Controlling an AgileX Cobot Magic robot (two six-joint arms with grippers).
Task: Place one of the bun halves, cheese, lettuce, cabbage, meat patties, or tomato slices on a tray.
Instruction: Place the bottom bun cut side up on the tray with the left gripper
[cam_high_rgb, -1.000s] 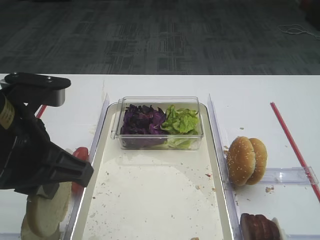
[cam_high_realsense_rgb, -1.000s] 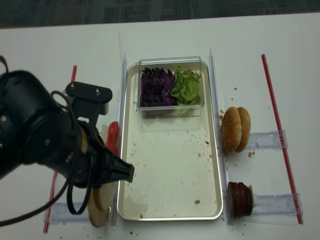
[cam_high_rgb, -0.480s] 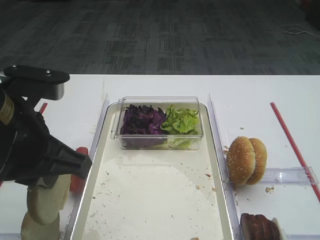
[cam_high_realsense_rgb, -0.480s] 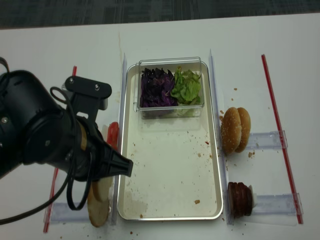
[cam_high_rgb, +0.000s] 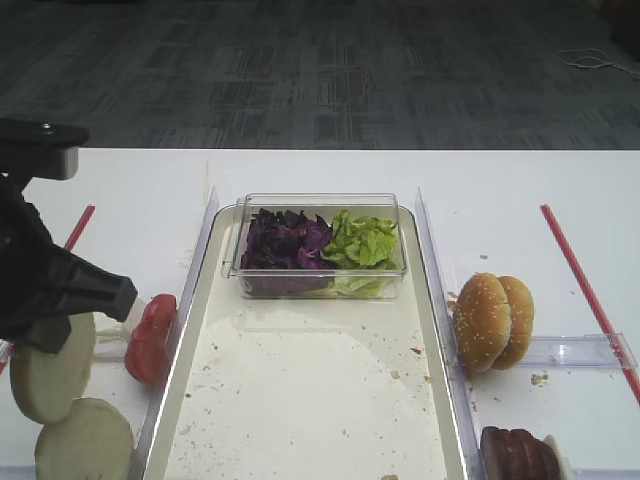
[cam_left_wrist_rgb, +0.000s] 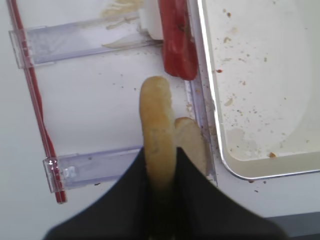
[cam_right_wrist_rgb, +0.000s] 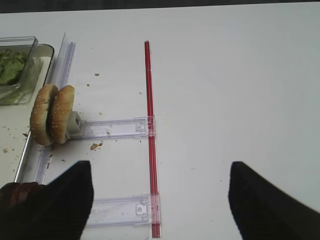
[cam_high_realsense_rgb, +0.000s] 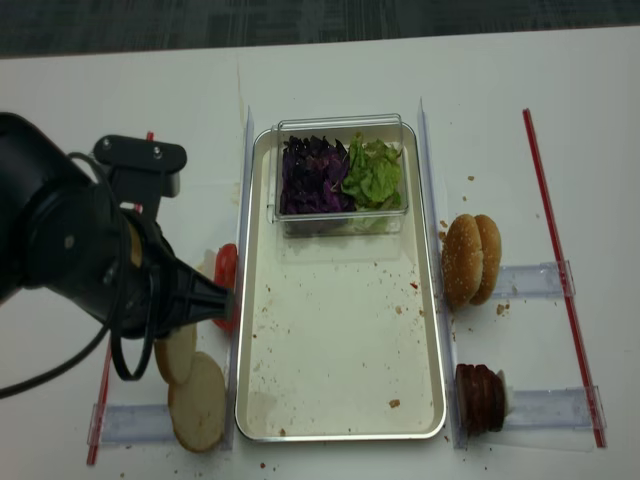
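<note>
My left gripper (cam_left_wrist_rgb: 159, 161) is shut on a pale bun half (cam_left_wrist_rgb: 156, 120), held on edge above the table, left of the tray (cam_left_wrist_rgb: 250, 75). The high views show that bun half (cam_high_realsense_rgb: 177, 352) under the black arm, with my left gripper (cam_high_realsense_rgb: 176, 335) above it. A second bun half (cam_high_realsense_rgb: 201, 402) lies tilted below it. Red tomato slices (cam_high_rgb: 150, 325) stand by the tray's (cam_high_rgb: 300, 400) left rim. Lettuce (cam_high_rgb: 362, 240) and cabbage (cam_high_rgb: 285, 240) fill a clear box. Meat patties (cam_high_realsense_rgb: 480, 398) sit at the lower right. No cheese is in view. My right gripper (cam_right_wrist_rgb: 160, 172) is open over bare table.
Two sesame-seeded bun halves (cam_high_rgb: 493, 320) stand on edge right of the tray. Clear plastic holders (cam_right_wrist_rgb: 115, 127) and red strips (cam_right_wrist_rgb: 149, 125) lie on both sides of the white table. The clear box (cam_high_realsense_rgb: 342, 170) takes up the tray's far end.
My left arm has swung left, carrying the bun half away from the tray's rim. The second half now lies tilted and uncovered, and the tomato slices show.
</note>
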